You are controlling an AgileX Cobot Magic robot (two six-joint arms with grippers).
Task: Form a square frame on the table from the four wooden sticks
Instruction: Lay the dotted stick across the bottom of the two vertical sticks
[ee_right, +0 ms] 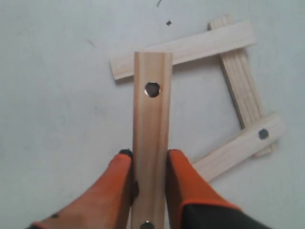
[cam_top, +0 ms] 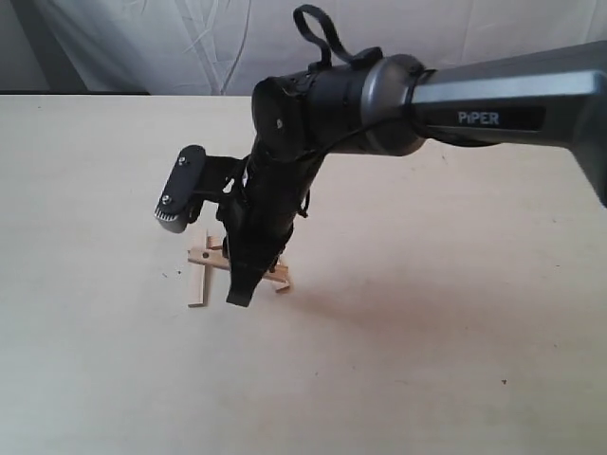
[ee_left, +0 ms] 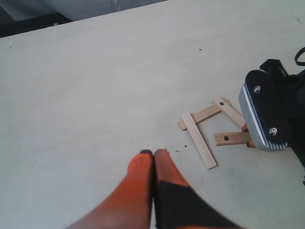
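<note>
Right end effector is clamped on one of the four wooden sticks, with an orange finger pressed against each long edge. That held stick has a dark hole near its far end, and you can just see another at the near end between the fingers.

The other three are lying on the tabletop as three sides of the square frame, kind of a U shape:
- cross stick at the far side, with one end resting on top of the side stick
- near stick, the one with a small dark dot, lying over the side stick's other end; its inner end disappears behind a finger

The held stick's far end sits over the free end of the cross stick, so it's lined up along the open fourth side. I can't tell whether it's actually touching down or just above it.

In the exterior view the right arm reaches across into the left half of the tabletop and covers most of the frame.

Left end effector has its orange fingers pinched together with nothing between them. It's over bare tabletop, well away from the sticks.
</note>
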